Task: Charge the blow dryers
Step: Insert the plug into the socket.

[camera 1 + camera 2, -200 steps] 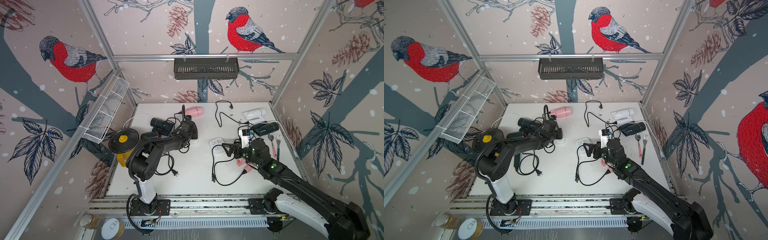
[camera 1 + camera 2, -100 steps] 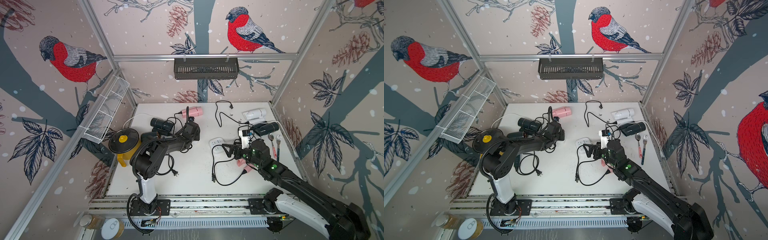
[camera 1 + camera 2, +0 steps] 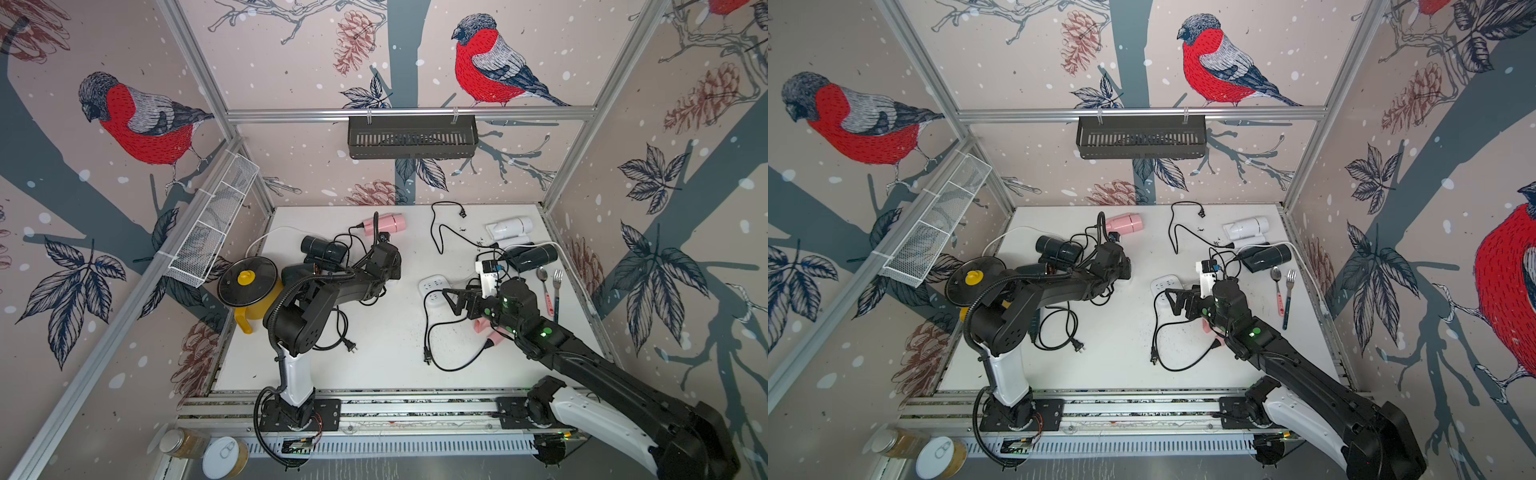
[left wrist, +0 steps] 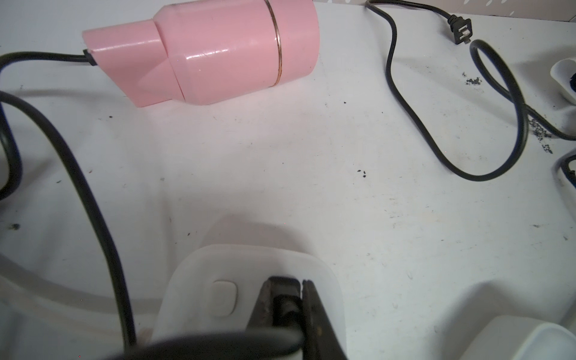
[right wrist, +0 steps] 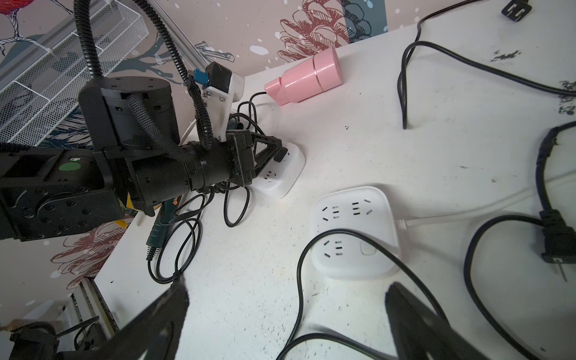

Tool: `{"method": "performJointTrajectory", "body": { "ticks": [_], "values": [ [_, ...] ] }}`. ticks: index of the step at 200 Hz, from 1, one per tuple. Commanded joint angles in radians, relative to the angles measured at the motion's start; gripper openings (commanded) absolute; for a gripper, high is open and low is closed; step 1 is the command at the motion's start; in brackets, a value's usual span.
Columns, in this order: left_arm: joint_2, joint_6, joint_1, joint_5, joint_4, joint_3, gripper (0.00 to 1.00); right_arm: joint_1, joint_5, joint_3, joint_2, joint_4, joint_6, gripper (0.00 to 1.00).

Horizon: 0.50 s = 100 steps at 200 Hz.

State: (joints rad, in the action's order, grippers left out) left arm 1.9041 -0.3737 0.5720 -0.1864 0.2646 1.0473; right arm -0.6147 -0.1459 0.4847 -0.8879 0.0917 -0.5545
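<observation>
The yellow pot (image 3: 266, 307) with its black lid (image 3: 232, 291) sits well behind the left gripper (image 4: 288, 290), beside that arm's elbow. A dark blow dryer (image 3: 322, 249) lies close beside the left wrist among tangled black cords. A pink blow dryer (image 4: 218, 53) lies on its side just ahead of the gripper. Just ahead of the right gripper (image 5: 286, 299) sits a white power strip (image 5: 352, 230), with a black cord (image 5: 298, 274) looped over its near edge. A second pink blow dryer (image 3: 480, 327) is mostly hidden under that wrist. Beyond the right wrist lie a black blow dryer (image 3: 534, 255) and a white blow dryer (image 3: 509, 228), with a spoon (image 3: 543, 276) and fork (image 3: 557, 291) to its outer side. A loose cord (image 4: 388, 65) snakes across the table between the two grippers, farther back.

The left arm reaches low and forward, jaws clamped on a black plug (image 4: 285, 307) directly over a second power strip (image 4: 249, 261). Whether the prongs are seated cannot be told. The right arm stretches in from the front corner, jaws spread wide and holding nothing.

The table (image 3: 386, 357) is white, scuffed and speckled with dark crumbs. The walls carry bullfinch-and-pinecone paper. A black rack (image 3: 411, 137) hangs on the back rail, and a white wire basket (image 3: 208, 232) hangs on the wall at the left gripper's side.
</observation>
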Motion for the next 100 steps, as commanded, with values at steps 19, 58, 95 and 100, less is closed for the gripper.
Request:
{"method": "performJointTrajectory", "body": {
  "ticks": [19, 58, 95, 100],
  "values": [
    [0.026, -0.001, -0.006, 0.026, -0.19, 0.028, 0.1, -0.001, 0.012, 0.008, -0.009, 0.031, -0.005, 1.0],
    [0.04, 0.002, -0.022, 0.071, -0.224, 0.065, 0.11, -0.002, 0.017, 0.006, -0.019, 0.032, -0.002, 1.0],
    [0.038, -0.011, -0.039, 0.097, -0.21, 0.055, 0.11, -0.002, 0.017, 0.002, -0.011, 0.029, -0.009, 1.0],
    [0.039, -0.005, -0.036, 0.082, -0.217, 0.058, 0.11, -0.001, 0.018, 0.0, -0.009, 0.029, -0.009, 1.0]
  ]
}}
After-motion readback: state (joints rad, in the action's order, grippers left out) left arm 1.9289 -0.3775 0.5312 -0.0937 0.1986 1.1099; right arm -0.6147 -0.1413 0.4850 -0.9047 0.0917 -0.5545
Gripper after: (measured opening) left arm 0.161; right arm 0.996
